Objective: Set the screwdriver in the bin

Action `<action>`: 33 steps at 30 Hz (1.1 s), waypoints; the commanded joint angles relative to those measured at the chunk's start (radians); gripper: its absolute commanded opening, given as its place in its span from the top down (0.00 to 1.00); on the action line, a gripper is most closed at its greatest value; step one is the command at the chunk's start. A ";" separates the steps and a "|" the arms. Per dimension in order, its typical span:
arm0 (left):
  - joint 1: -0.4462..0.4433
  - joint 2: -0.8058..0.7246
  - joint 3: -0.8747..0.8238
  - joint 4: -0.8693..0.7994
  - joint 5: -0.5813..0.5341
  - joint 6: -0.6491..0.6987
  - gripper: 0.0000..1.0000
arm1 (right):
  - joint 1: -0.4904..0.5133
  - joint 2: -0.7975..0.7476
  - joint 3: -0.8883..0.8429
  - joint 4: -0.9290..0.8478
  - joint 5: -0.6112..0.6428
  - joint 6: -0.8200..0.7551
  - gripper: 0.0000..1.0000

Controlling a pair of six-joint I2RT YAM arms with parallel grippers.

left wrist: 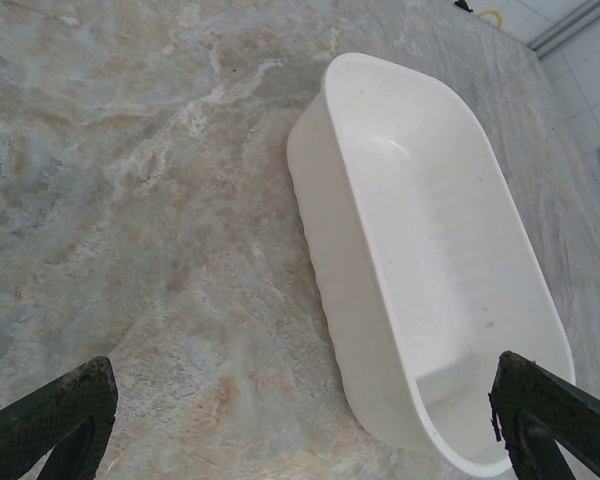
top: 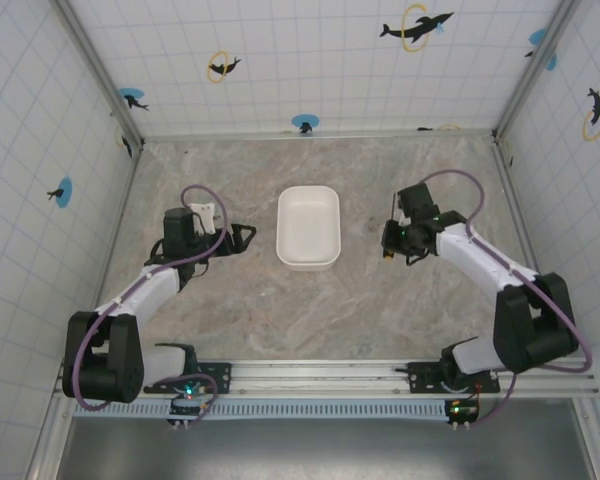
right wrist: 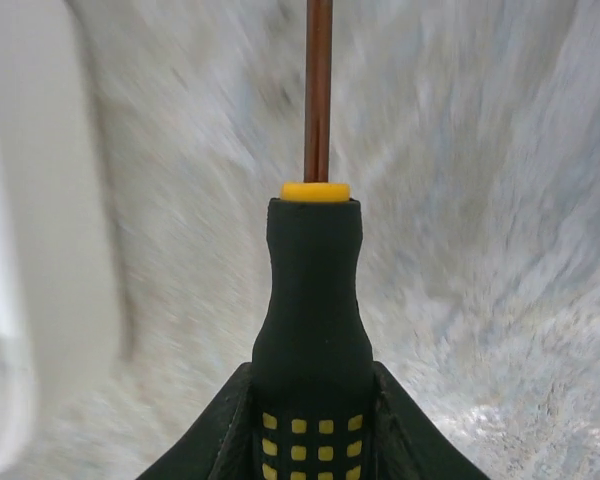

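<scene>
**Stone-look table, glossy bin, rubbery handle**

The table is finished in a smooth, stone-patterned surface, mottled grey and tan, with a dull sheen. The bin is moulded in white plastic, smooth and faintly glossy, its outer wall lightly ribbed. The screwdriver is seen with a matt black handle, rubbery in look and studded with yellow squares, a yellow plastic collar and a bare metal shaft with a coppery sheen. The fingers of the left gripper are faced in black, finely textured material, scuffed pale at the edges. The walls are covered in white gridded sheeting.
</scene>
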 commanded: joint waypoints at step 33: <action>-0.008 -0.020 -0.013 0.024 -0.001 -0.003 0.02 | 0.566 0.519 0.527 -0.008 0.454 0.311 1.00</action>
